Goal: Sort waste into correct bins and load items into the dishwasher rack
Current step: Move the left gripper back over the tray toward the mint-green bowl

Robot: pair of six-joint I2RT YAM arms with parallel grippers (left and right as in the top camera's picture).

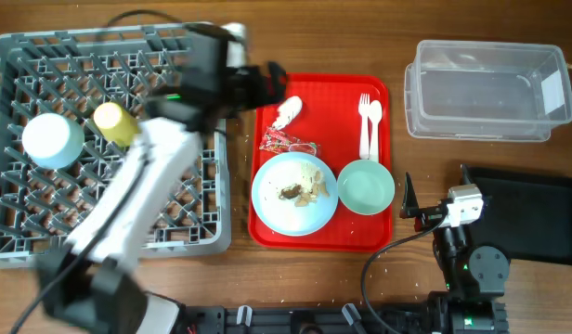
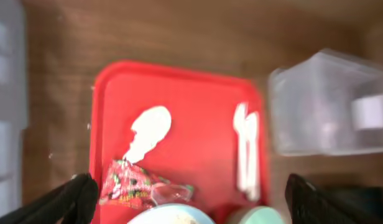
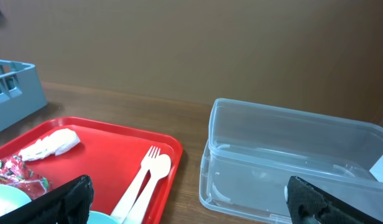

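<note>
The fork and spoon lie side by side, touching, on the right part of the red tray. Their long axes run toward the far table edge, heads at the far end. The crumpled napkin lies diagonally at the tray's far left. The red wrapper lies just nearer, long axis left to right. The white plate carries the food scraps, and the mint bowl sits just beside it. The yellow cup lies tilted in the grey rack. The clear tub has its label at the right end, and the black tray lies nearer the robot. The left gripper hangs over the tray's far-left area, fingers spread wide and empty. The right gripper is equally wide and empty, facing the tub. The table is brown wood grain, and a plain brown wall stands behind it.
</note>
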